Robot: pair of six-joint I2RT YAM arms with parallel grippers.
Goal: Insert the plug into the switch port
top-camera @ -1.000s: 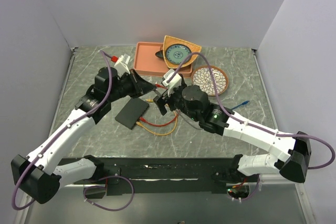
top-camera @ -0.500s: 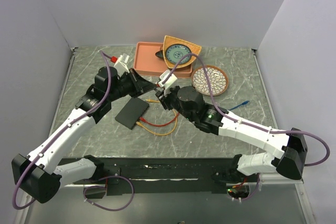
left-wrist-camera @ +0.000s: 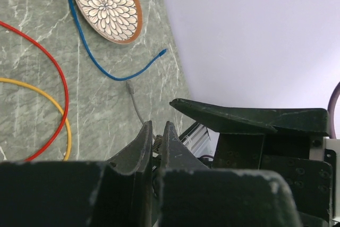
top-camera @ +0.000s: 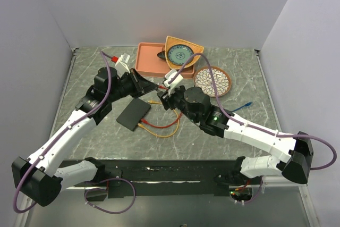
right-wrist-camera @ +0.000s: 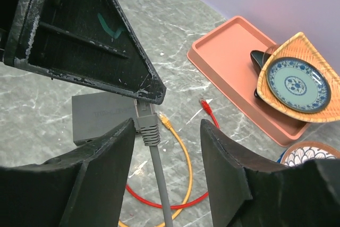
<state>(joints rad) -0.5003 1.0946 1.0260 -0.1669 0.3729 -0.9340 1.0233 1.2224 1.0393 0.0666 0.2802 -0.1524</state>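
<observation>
The switch (top-camera: pixel 134 113) is a flat black box lying on the marble table; it also shows in the right wrist view (right-wrist-camera: pixel 101 118). My left gripper (top-camera: pixel 154 86) is shut on the grey plug (right-wrist-camera: pixel 147 126) and holds it above the table, just right of the switch. The plug's ribbed boot shows between the left fingers (left-wrist-camera: pixel 158 126). Its grey cable (right-wrist-camera: pixel 162 190) hangs down between the fingers of my right gripper (right-wrist-camera: pixel 167 147), which is open and touches nothing. In the top view the right gripper (top-camera: pixel 166 98) sits right next to the left one.
A yellow cable (top-camera: pixel 159 131) and a red cable (top-camera: pixel 164 123) loop on the table by the switch. A salmon tray (top-camera: pixel 149 59) with a blue plate on a wooden dish (top-camera: pixel 179 52) stands at the back. A flower-patterned plate (top-camera: pixel 212 81) and a blue cable (top-camera: pixel 241 106) lie to the right.
My right gripper has moved a little up and back, closer to the left gripper's tip. The left gripper has stayed almost still with the plug.
</observation>
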